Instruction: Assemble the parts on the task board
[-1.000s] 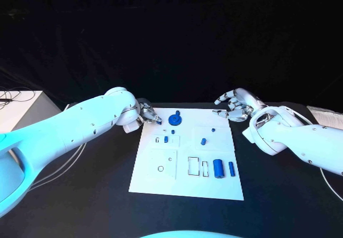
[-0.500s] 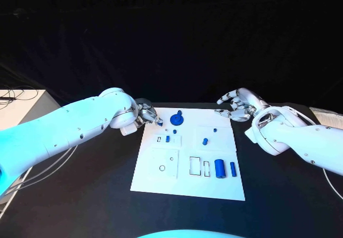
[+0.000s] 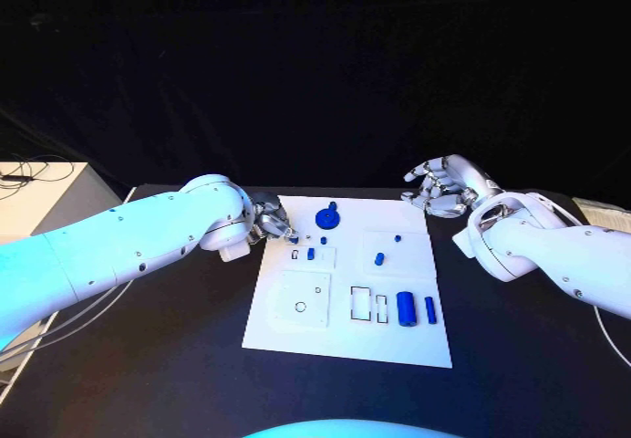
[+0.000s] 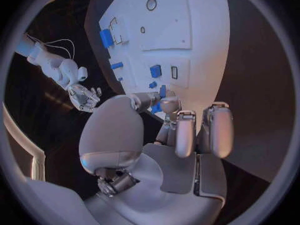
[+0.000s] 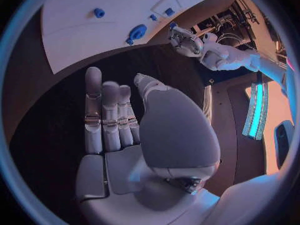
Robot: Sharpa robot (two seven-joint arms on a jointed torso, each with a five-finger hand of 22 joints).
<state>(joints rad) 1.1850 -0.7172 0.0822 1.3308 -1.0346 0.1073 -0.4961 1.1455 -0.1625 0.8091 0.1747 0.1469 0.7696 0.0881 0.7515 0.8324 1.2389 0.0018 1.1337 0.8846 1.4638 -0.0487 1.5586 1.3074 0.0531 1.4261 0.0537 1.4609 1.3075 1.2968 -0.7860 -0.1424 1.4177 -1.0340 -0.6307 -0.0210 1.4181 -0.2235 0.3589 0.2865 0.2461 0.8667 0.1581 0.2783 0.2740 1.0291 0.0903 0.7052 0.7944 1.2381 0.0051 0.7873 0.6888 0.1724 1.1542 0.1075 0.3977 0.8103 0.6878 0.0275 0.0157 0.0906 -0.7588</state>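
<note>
My left hand (image 3: 273, 222) sits at the far-left corner of the task board (image 3: 345, 328), its fingers (image 4: 185, 132) curled in toward the thumb. In my left wrist view a small blue piece (image 4: 156, 107) shows right at the tips, between thumb and fingers, so I am pinching it just over the board's edge. Just beyond my fingertips lie two small blue parts (image 4: 155, 71) beside a little rectangular slot (image 4: 174, 72). Farther out from this hand the large round blue part (image 3: 327, 217) lies flat on the board's far end, close beside my knuckles in the head view.

My right hand (image 3: 445, 189) hangs off the board's far-right corner, over the black bench (image 3: 158, 365), touching nothing. Its fingers (image 5: 105, 117) are partly curled and side by side, the thumb (image 5: 150, 87) apart from them, the palm bare. Past those fingertips the right wrist view shows the board's edge with the round blue part (image 5: 136, 34) nearest.

Toward my body, well apart from both hands, a blue cylinder (image 3: 405, 308) and a slimmer blue bar (image 3: 429, 310) lie side by side, next to two outlined rectangular recesses (image 3: 356, 304). A small blue peg (image 3: 378, 258) stands mid-board, between my hands.
</note>
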